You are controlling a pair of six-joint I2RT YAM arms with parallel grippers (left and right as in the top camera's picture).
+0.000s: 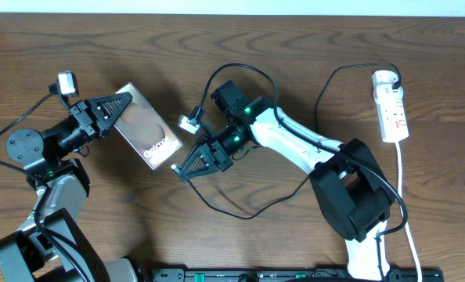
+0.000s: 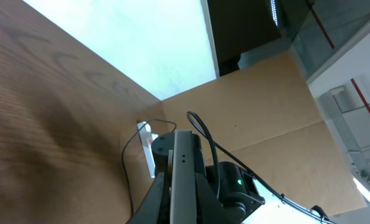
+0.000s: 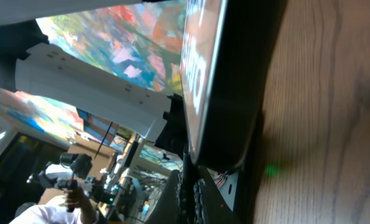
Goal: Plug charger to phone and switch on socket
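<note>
In the overhead view the phone [image 1: 145, 128] is seen slantwise at centre left of the table [image 1: 138, 227], its long axis running from upper left to lower right, with the lettered end lowest. Its upper-left end is clamped by the left gripper [image 1: 120, 108]. The right gripper [image 1: 178, 168], pressed together on what is judged to be the tip of the charger [image 1: 248, 215], is placed just beside the lettered end, so the tip need only be driven up-left along that axis. The cable is trailed in a slack loop below and back to the socket [image 1: 393, 106] at the far upper right, nearer the right arm, with bare wood between. In the left wrist view the phone [image 2: 182, 177] is shown edge-on between the fingers. In the right wrist view the phone [image 3: 235, 93] is seen close at centre; whether the tip is seated cannot be told.
</note>
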